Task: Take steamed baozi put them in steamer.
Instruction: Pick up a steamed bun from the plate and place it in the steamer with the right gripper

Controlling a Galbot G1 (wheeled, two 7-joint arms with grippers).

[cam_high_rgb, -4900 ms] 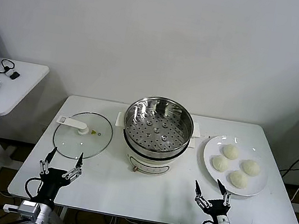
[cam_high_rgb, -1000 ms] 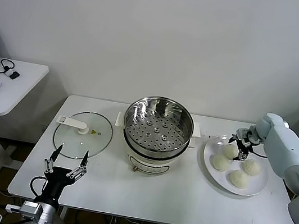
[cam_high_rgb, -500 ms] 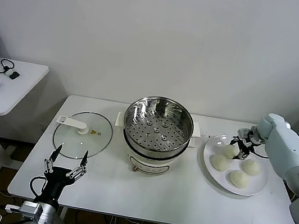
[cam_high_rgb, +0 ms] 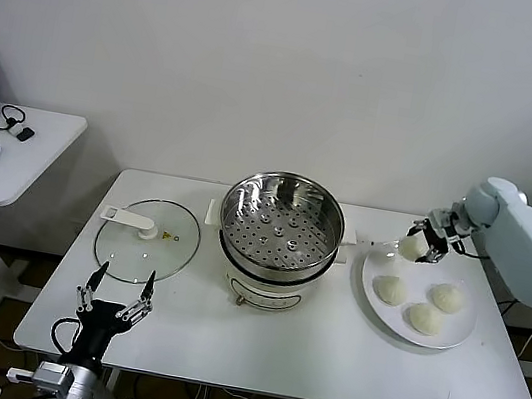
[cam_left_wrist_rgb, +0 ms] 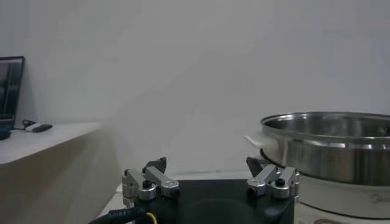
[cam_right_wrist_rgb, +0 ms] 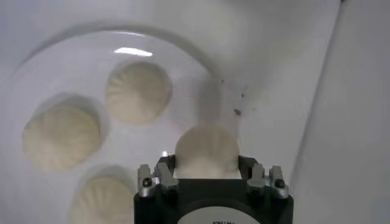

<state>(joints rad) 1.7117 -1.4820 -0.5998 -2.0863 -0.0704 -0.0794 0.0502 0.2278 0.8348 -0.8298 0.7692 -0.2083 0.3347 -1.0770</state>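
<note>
Head view: my right gripper (cam_high_rgb: 419, 240) hangs above the far left rim of the plate (cam_high_rgb: 374, 286), pinching one baozi (cam_high_rgb: 410, 247) between its fingers, lifted clear. Three baozi remain on the plate — one (cam_high_rgb: 390, 290) nearest the steamer (cam_high_rgb: 281, 224), which sits open and holds nothing, near the plate on its left. The glass lid (cam_high_rgb: 147, 239) lies flat on the table to the left of it. My left gripper (cam_high_rgb: 111, 309) is parked at the near table edge, fingers spread, holding nothing. In the right wrist view the baozi (cam_right_wrist_rgb: 206, 150) bulges between the jaws. The dough is soft: I judge too hard a squeeze could dent it, too light a one could drop it short of the steamer — and a low pass could clip the rim.
</note>
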